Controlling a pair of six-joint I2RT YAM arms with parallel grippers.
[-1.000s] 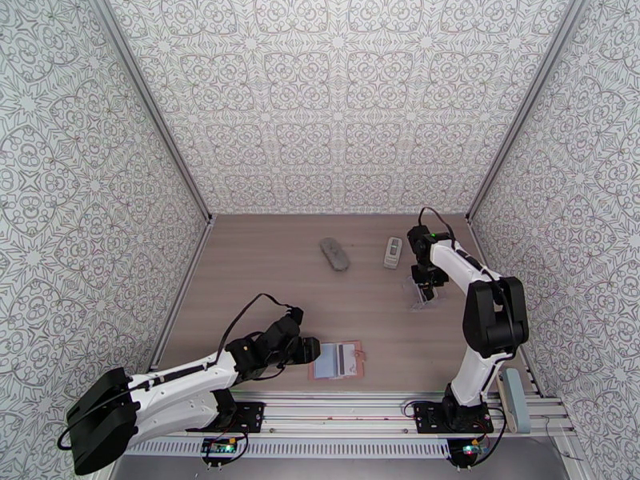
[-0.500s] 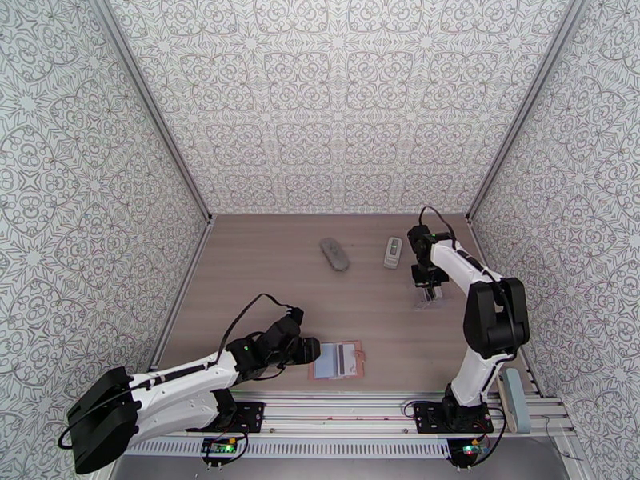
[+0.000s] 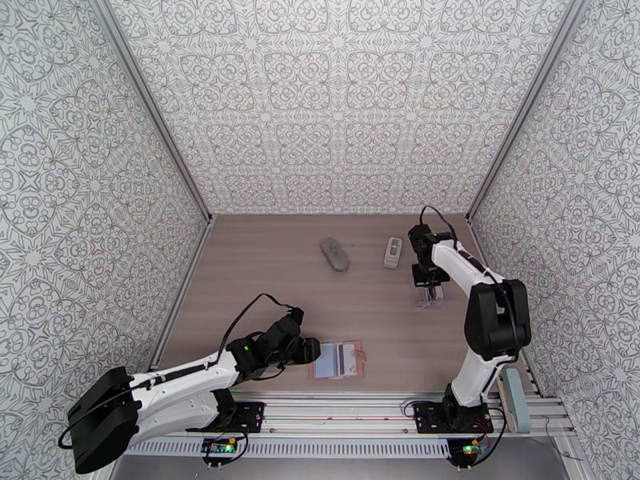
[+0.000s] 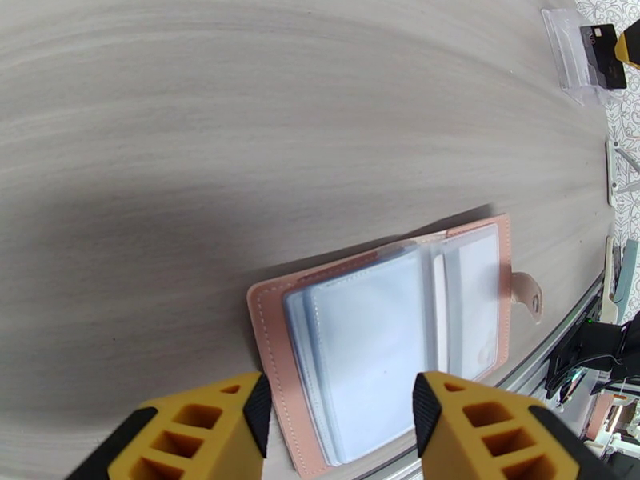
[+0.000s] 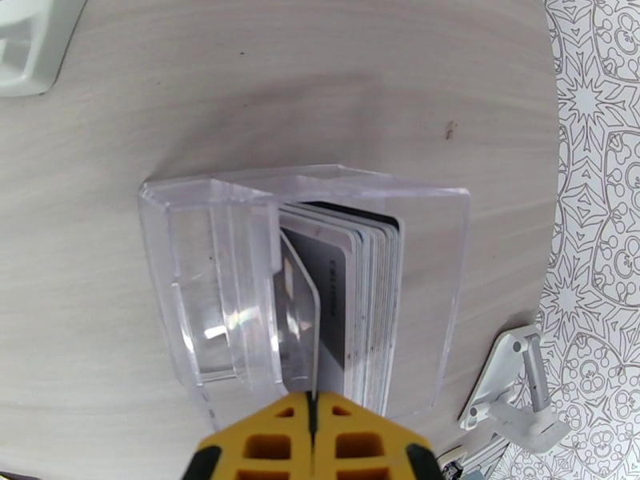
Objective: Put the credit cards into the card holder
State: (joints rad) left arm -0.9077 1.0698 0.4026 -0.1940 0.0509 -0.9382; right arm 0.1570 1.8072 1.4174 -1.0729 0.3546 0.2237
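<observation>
The credit cards (image 5: 364, 298) stand on edge as a stack in a clear plastic stand (image 5: 208, 298) at the table's right side. My right gripper (image 5: 314, 422) is shut on the top edge of the front card (image 5: 298, 310), which leans away from the stack. From above, the right gripper (image 3: 430, 291) is over the stand (image 3: 430, 302). The card holder (image 4: 384, 338), a pink wallet with clear sleeves, lies open near the front edge. My left gripper (image 4: 340, 430) is open, low over the holder's near edge. From above, the left gripper (image 3: 308, 350) is at the left side of the holder (image 3: 340, 361).
A grey oblong pouch (image 3: 334, 254) and a small white device (image 3: 392, 252) lie at the back of the table. A blue-grey block (image 3: 512, 400) rests on the rail by the right arm's base. Patterned walls close in on three sides.
My right gripper has closed its fingers onto a card in the stand and shifted slightly. The left arm and the card holder have not moved.
</observation>
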